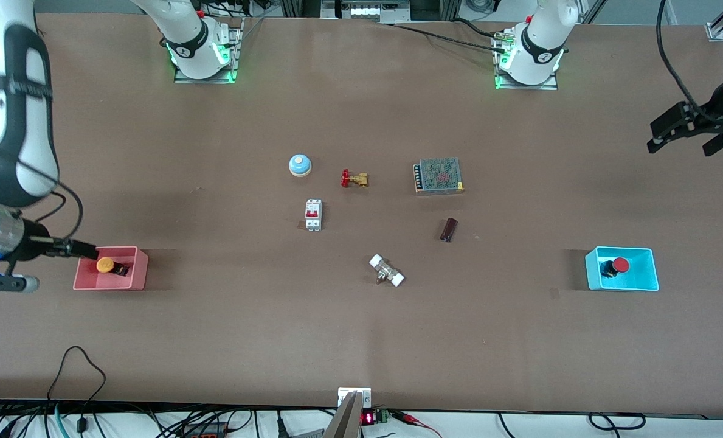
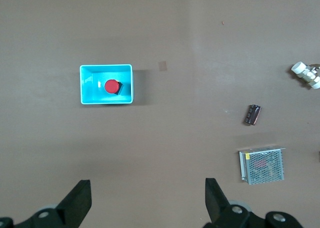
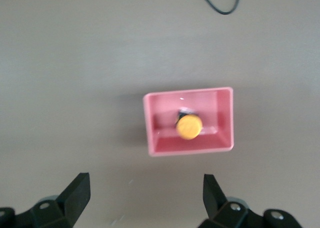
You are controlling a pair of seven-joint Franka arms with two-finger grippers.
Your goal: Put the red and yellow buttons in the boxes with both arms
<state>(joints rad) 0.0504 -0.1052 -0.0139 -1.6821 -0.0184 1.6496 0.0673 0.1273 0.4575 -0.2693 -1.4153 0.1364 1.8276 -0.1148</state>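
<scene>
The orange-yellow button (image 1: 105,265) lies in the pink-red box (image 1: 137,271) at the right arm's end of the table; both also show in the right wrist view, the button (image 3: 189,126) inside the box (image 3: 150,130). The red button (image 1: 620,264) lies in the cyan box (image 1: 648,277) at the left arm's end; the left wrist view shows this button (image 2: 112,86) and box (image 2: 89,96). My right gripper (image 1: 63,248) hangs open and empty in the air by the pink-red box (image 3: 145,193). My left gripper (image 1: 683,137) is open and empty, high over the table's left-arm end (image 2: 147,198).
In the table's middle lie a blue-and-white bell (image 1: 300,165), a brass valve with a red handle (image 1: 354,179), a metal mesh power unit (image 1: 438,175), a white breaker (image 1: 313,215), a dark cylinder (image 1: 449,229) and a white-capped fitting (image 1: 387,271). A black cable (image 1: 75,365) loops by the near edge.
</scene>
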